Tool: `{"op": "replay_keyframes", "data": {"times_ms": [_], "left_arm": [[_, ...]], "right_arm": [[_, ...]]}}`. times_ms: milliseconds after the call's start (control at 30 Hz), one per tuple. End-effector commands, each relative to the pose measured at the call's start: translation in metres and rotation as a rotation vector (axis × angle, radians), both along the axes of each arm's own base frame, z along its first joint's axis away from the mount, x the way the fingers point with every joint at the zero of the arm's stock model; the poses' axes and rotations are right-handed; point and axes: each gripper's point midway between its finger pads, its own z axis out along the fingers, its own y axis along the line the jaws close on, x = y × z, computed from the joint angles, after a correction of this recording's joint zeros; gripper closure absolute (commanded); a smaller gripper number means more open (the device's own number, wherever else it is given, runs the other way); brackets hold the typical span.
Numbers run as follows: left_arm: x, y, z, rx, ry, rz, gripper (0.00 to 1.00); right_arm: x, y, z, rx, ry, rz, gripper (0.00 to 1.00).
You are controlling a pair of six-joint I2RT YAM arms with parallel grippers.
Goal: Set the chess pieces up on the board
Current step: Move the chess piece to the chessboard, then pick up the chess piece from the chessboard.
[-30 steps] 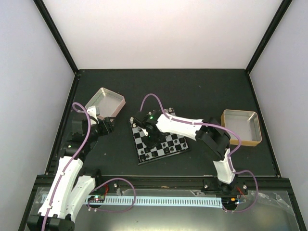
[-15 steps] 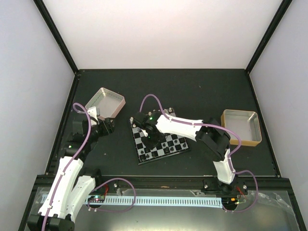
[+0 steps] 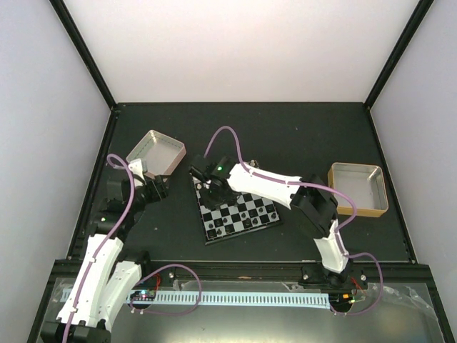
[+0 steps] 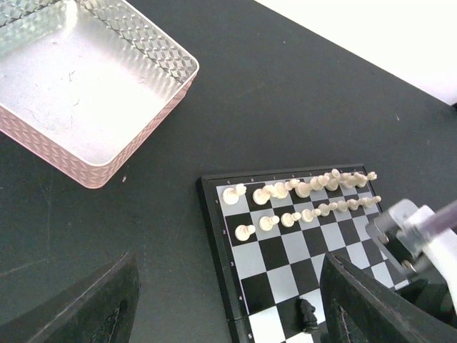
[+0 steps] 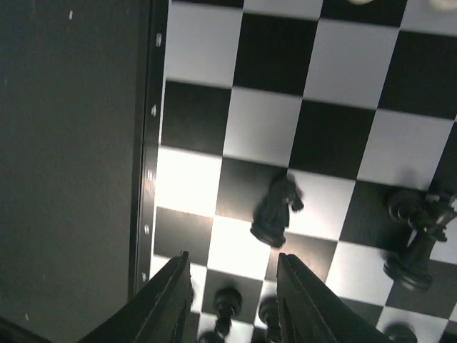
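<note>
The board (image 3: 235, 227) lies mid-table, slightly turned. In the left wrist view, white chess pieces (image 4: 300, 193) stand in two rows along the far side of the board (image 4: 285, 250), and a black knight (image 4: 307, 314) stands alone near its edge. In the right wrist view the same knight (image 5: 277, 211) stands free on the board (image 5: 264, 128), just beyond the fingertips of my right gripper (image 5: 232, 300), which is open and holds nothing. More black pieces (image 5: 418, 239) stand to its right. My left gripper (image 4: 228, 314) hangs open beside the board, empty.
A pink-sided metal tray (image 3: 156, 151) sits at the back left, close to my left gripper (image 3: 161, 187). A tan-sided tray (image 3: 358, 188) sits at the right. The right arm reaches across the board, its gripper (image 3: 213, 187) over the far-left corner.
My right gripper has opened, let go of the black knight, and drawn back up toward the board's far-left corner. The left arm has not moved.
</note>
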Motion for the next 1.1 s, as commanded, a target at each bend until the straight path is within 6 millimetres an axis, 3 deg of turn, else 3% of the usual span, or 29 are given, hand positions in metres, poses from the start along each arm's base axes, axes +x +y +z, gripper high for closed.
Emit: {"op": "replay_keyframes", "data": {"times_ms": [0,633,833,1067], "left_arm": [[-0.001,0.001,0.009,0.016,-0.025,0.003,0.29],[-0.005,-0.004,0.018,-0.006,-0.037,-0.007,0.29],[-0.003,-0.005,0.026,-0.008,-0.042,-0.008,0.29],[-0.002,-0.002,0.035,-0.002,-0.052,0.007,0.29]], "right_arm": [[0.013,-0.005,-0.014,-0.087,-0.017,-0.171,0.66],[0.011,-0.007,-0.041,-0.158,0.042,-0.268,0.70],[0.011,-0.006,-0.045,-0.170,0.049,-0.269,0.76],[0.011,-0.005,-0.045,-0.164,0.048,-0.259,0.93]]}}
